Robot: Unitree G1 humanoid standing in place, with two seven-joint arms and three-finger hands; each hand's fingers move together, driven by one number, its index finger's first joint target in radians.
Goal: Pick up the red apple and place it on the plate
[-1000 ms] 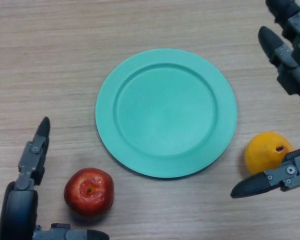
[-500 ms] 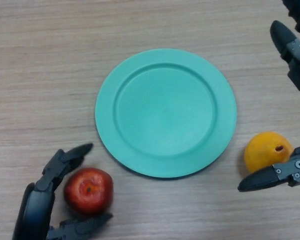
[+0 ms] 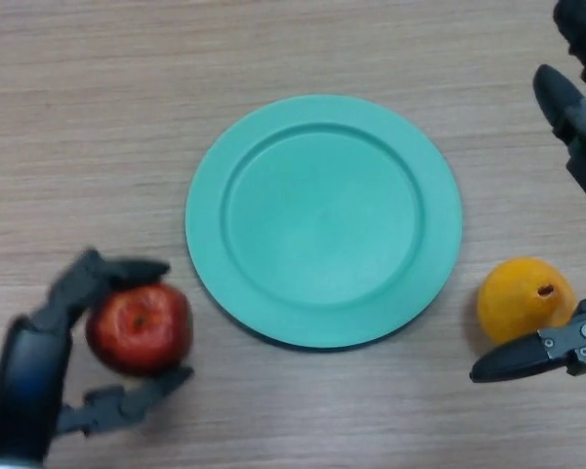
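Observation:
The red apple (image 3: pixel 140 328) is at the lower left, clasped by my left hand (image 3: pixel 39 366): its fingers curl over the apple's top and its thumb sits under the fruit. The apple seems slightly raised off the table. The green plate (image 3: pixel 323 221) lies in the middle of the view with nothing on it, its rim just right of the apple. My right hand (image 3: pixel 576 127) shows at the right edge, fingers straight and spread, holding nothing.
A pear (image 3: pixel 523 297) lies on the wooden table (image 3: pixel 98 127) right of the plate, between the right hand's fingers and its thumb (image 3: pixel 537 352), apparently untouched.
The left hand's fingers closed round the apple, which shifted left and slightly up from its resting spot. The right hand drew a little further toward the right edge.

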